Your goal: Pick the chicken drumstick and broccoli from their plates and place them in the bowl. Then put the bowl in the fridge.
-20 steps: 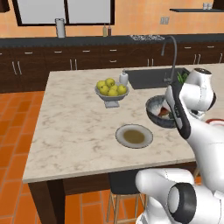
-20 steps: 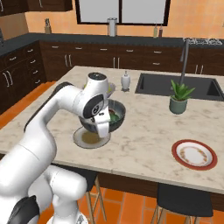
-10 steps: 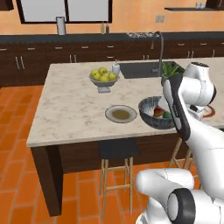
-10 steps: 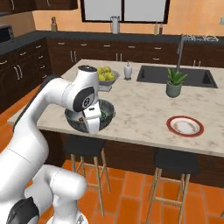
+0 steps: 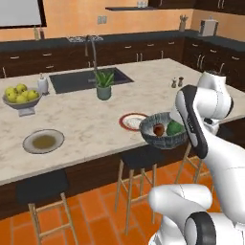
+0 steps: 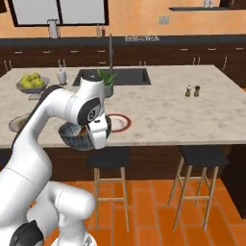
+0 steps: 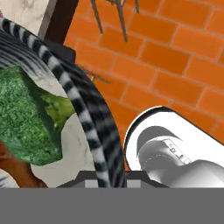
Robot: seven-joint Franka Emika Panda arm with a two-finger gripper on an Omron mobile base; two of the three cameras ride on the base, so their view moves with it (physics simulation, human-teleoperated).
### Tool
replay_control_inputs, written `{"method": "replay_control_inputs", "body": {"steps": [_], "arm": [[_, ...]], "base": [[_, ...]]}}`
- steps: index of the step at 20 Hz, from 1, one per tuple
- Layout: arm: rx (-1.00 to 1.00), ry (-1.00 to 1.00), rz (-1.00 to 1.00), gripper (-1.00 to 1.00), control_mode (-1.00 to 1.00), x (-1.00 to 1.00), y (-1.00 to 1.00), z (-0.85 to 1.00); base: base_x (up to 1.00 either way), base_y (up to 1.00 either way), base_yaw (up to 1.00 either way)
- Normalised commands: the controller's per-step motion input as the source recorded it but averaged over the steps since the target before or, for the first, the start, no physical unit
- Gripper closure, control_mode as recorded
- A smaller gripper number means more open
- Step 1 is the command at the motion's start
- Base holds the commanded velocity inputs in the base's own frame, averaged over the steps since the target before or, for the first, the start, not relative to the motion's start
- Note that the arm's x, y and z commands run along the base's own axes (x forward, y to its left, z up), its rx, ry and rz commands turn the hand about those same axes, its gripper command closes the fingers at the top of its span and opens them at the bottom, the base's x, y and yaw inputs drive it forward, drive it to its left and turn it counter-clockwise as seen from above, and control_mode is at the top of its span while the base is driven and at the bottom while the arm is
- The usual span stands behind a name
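Carrying bowl (image 5: pixel 163 134) clear of desk (image 5: pixel 86 119), gripper (image 7: pixel 105 175) clamped on its rim; chicken drumstick (image 5: pixel 158 129) and broccoli (image 5: pixel 175 128) were inside. Fridge placement remained.

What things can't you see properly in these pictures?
- Fridge: I can't pick it out.
- Drumstick: bone end hidden inside the bowl, left base view.
- Hand: its tips are cut off at the bottom, hand view.
- Broccoli: cut off by the left edge, hand view.

bowl (image 5: pixel 164 137): dark grey-blue, ribbed — striped rim
broccoli (image 5: pixel 174 128): bright green
drumstick (image 5: pixel 158 129): reddish-brown
plate (image 5: pixel 130 121): red rim — white centre
table (image 5: pixel 86 112): pale marbled
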Motion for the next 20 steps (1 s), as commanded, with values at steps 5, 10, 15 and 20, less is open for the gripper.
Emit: {"method": "replay_control_inputs", "body": {"steps": [5, 10, 15, 20], "arm": [[0.0, 0.0, 0.0, 1.0, 1.0, 0.0, 0.0, 0.0], [0.0, 0.0, 0.0, 1.0, 1.0, 0.0, 0.0, 0.0], [0.0, 0.0, 0.0, 1.0, 1.0, 0.0, 0.0, 0.0], [0.0, 0.0, 0.0, 1.0, 1.0, 0.0, 0.0, 0.0]], "base": [[0.0, -1.0, -0.54], [0.0, -0.91, -0.54], [0.26, -0.56, -0.55], [0.7, -0.77, -0.3]]}}
